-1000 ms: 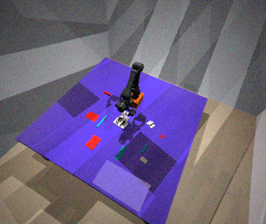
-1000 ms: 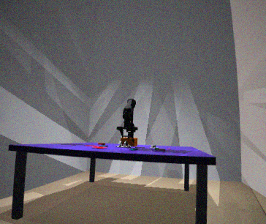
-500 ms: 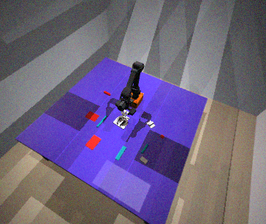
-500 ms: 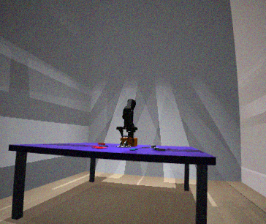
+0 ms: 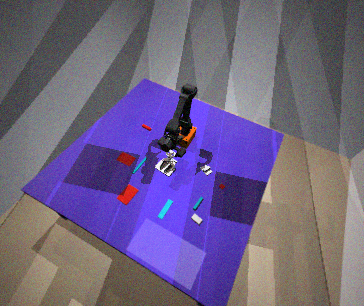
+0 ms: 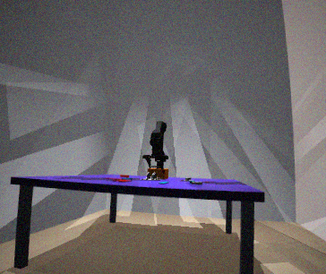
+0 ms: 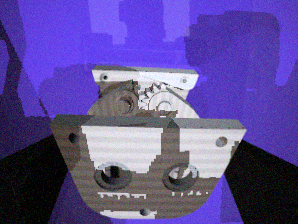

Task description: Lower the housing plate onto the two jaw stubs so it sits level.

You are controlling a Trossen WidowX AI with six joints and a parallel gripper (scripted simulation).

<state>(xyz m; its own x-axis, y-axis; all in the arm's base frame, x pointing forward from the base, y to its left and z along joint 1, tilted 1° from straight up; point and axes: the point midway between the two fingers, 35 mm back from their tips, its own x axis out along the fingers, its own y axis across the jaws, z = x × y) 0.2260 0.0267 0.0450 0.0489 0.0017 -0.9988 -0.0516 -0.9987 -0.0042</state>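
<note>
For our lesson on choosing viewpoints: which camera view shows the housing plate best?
The wrist view: the housing plate fills its foreground, both large holes visible. The top view shows only small white parts; the exterior, an indistinct pale cluster.

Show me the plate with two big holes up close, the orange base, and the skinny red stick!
Plate with two big holes [image 7: 145, 185]: wrist view, its front face between the holes.
Orange base [image 5: 188, 138] [image 6: 161, 174]: top view, its upper side; exterior view, its front.
Skinny red stick [image 5: 146, 127]: top view, its middle.
</note>
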